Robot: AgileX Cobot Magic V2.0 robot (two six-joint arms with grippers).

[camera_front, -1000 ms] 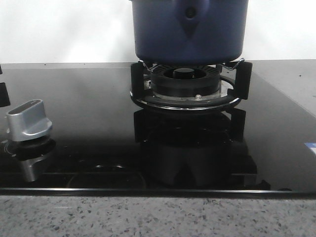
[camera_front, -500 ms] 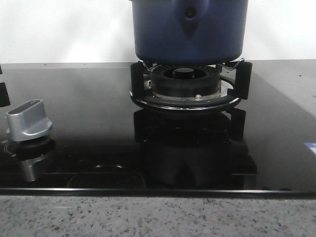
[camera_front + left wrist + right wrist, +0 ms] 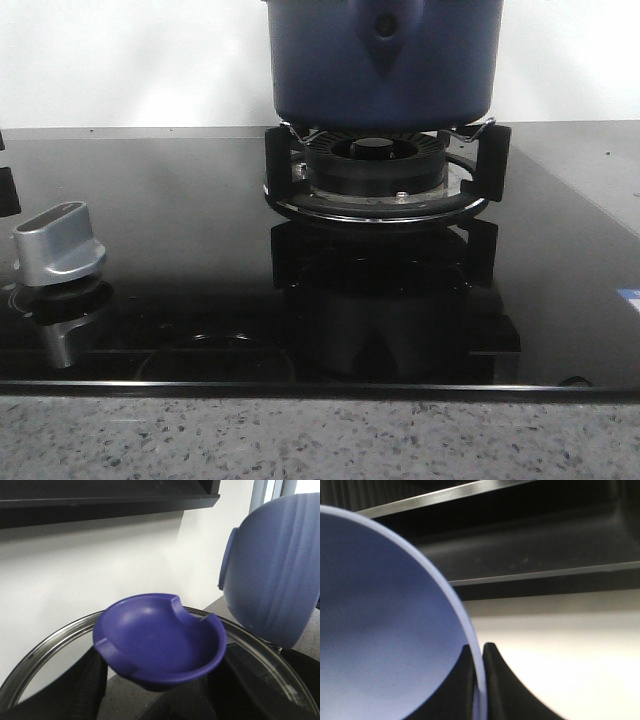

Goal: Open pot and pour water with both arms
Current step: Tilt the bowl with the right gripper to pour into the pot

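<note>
The dark-blue pot (image 3: 385, 60) stands on the burner at the back centre of the front view, its top cut off by the frame. Neither gripper shows in that view. In the left wrist view, my left gripper (image 3: 160, 682) is shut on the blue dished knob (image 3: 160, 640) of a glass lid with a steel rim (image 3: 45, 652), held in the air. A light-blue bowl (image 3: 275, 565) hangs tilted beside it. In the right wrist view, my right gripper (image 3: 478, 655) is shut on the thin rim of that light-blue bowl (image 3: 385, 630).
A black burner grate (image 3: 385, 180) sits on the glossy black cooktop (image 3: 180, 250). A silver stove knob (image 3: 58, 242) stands at the left. A speckled counter edge (image 3: 300, 440) runs along the front. A dark shelf (image 3: 100, 495) hangs on the white wall.
</note>
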